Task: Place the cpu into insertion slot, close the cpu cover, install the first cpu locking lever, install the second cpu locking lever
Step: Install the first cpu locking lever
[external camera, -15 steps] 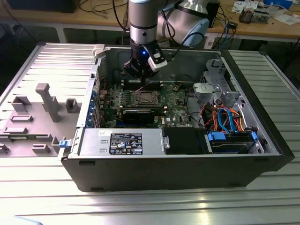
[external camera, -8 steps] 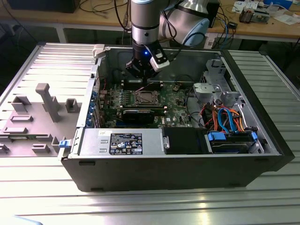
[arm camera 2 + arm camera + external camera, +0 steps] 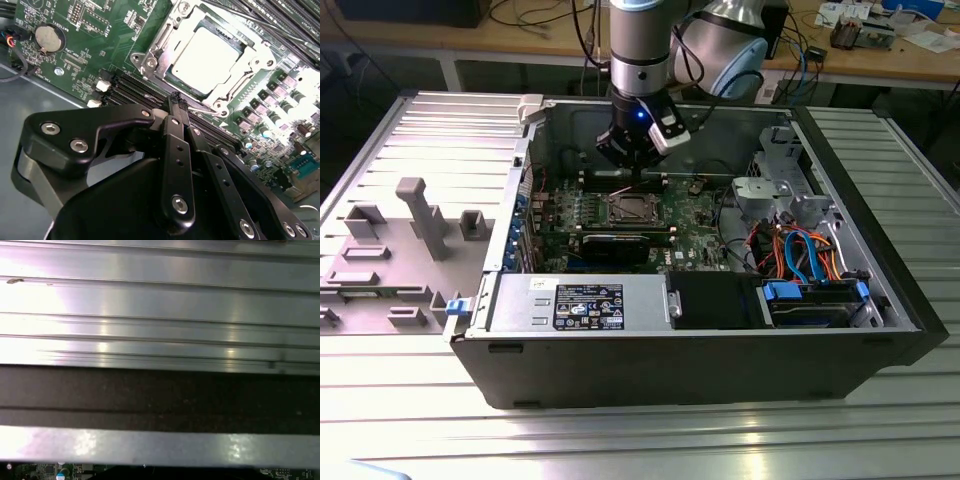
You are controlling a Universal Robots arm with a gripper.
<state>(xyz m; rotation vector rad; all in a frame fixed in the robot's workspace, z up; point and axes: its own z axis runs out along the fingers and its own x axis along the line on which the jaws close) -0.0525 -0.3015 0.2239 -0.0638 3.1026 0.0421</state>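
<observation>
The cpu (image 3: 207, 55), a bright silvery square, lies flat in the insertion slot (image 3: 631, 208) on the green motherboard (image 3: 100, 45). The cpu cover (image 3: 252, 62), a silver frame with a square window, lies down around the chip. Whether the locking levers are latched cannot be made out. In the second wrist view my gripper (image 3: 176, 100) is shut with nothing between its black fingers. Its tips hover just beside the socket's edge, over the black memory slots. In the exterior view the gripper (image 3: 638, 178) hangs inside the open computer case, just behind the socket.
Black memory slots (image 3: 140, 87) and a coin battery (image 3: 48, 37) flank the socket. A power supply (image 3: 580, 300), a drive cage (image 3: 785, 195) and orange and blue cables (image 3: 800, 250) crowd the case. A grey fixture (image 3: 420, 215) stands on the ribbed metal table (image 3: 160, 300).
</observation>
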